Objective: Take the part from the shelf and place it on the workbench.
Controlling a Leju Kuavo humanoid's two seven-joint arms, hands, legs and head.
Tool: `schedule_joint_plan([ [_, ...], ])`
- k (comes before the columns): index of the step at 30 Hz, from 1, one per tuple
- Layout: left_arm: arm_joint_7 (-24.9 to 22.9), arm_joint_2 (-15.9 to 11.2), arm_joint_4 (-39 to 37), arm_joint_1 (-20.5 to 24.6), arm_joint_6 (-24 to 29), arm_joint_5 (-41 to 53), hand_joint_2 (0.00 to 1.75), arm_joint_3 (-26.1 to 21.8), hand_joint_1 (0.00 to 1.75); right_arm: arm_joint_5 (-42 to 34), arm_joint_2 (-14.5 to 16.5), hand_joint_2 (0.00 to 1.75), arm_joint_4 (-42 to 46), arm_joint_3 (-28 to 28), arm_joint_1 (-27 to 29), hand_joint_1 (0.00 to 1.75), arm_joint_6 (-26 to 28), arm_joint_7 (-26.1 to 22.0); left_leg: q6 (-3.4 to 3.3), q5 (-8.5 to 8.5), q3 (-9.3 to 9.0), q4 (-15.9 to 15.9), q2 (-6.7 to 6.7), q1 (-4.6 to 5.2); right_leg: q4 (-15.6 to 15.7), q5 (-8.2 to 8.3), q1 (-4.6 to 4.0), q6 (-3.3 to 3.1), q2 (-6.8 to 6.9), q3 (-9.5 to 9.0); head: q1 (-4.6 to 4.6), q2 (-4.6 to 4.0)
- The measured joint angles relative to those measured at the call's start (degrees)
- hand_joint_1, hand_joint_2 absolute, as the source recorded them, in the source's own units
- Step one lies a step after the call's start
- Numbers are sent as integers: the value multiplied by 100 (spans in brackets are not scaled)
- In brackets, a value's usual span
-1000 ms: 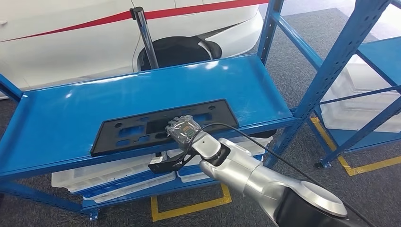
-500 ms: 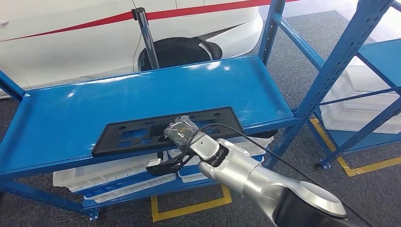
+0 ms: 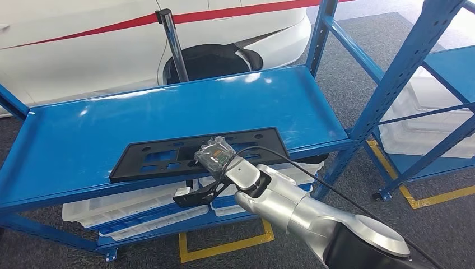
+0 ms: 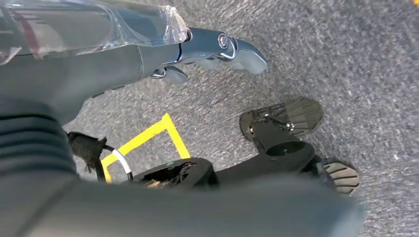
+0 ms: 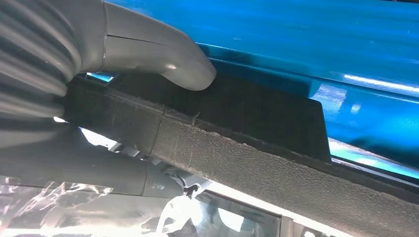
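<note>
**Right hand clamped on the black part at the shelf's front edge**

At far left, the blue metal shelf (image 3: pixel 67 145) runs as a smooth, glossy painted deck with a raised lip, carried on perforated blue uprights. Below it sit white moulded plastic trays (image 3: pixel 117 210), ribbed and shallow, on the lower tier. On the grey speckled carpet beneath, yellow floor tape (image 3: pixel 224 246) marks out a corner.

Moving right, the part (image 3: pixel 168 159) lies along the front of the deck: a long, flat, matt black plate with rectangular cut-outs and small round holes, its near edge overhanging the lip. In the right wrist view its rim (image 5: pixel 237 148) looks rough and grainy, like a foam-backed or textured strip, against the shiny blue behind.

The right hand (image 3: pixel 215 162) grips that near edge around the middle of the part, the thick grey thumb (image 5: pixel 163 54) pressed on one face and the darker fingers (image 5: pixel 113 177), wrapped in clear crinkled film, closed under the other. The silver arm and a black cable rise from the lower right.

Behind the shelf stand a white car body with a red stripe (image 3: pixel 84 33) and a dark wheel arch; a grey post (image 3: pixel 173 45) stands before it. At far right, a second blue rack (image 3: pixel 425 112) holds more white trays.

The left hand (image 4: pixel 217 47) hangs over the carpet, metal fingertips curled close together, holding nothing.
</note>
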State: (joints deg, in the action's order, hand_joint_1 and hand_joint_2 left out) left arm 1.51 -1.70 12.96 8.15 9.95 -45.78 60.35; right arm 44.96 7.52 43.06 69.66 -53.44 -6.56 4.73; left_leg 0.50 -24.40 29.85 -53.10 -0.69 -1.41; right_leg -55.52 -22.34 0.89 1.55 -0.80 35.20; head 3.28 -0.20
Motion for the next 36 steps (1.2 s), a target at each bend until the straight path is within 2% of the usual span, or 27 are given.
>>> schedule_joint_plan([
  [8,179,0,0,59,419,179,175,110,0,195,-107,175,41,52,1,175,165,203,1,1,0,0,0,0,0,0,0,0,0,0,0,0],
  [17,125,2,0,53,343,126,175,111,0,783,-162,175,108,83,43,175,660,409,1,0,1,0,1,0,0,0,0,0,-1,2,0,0],
  [24,119,6,0,51,307,117,175,111,0,1996,-315,175,425,98,78,175,1238,549,1,0,1,0,1,0,0,0,0,0,-1,2,0,0],
  [29,224,9,0,55,183,113,175,111,0,2618,-470,175,826,105,71,175,1070,521,0,0,1,0,1,0,0,0,0,0,-1,2,0,0],
  [36,348,9,0,74,-99,63,175,111,0,2770,-658,175,1279,105,54,175,803,455,-1,-1,1,-3,1,0,1,1,2,1,-1,2,0,0],
])
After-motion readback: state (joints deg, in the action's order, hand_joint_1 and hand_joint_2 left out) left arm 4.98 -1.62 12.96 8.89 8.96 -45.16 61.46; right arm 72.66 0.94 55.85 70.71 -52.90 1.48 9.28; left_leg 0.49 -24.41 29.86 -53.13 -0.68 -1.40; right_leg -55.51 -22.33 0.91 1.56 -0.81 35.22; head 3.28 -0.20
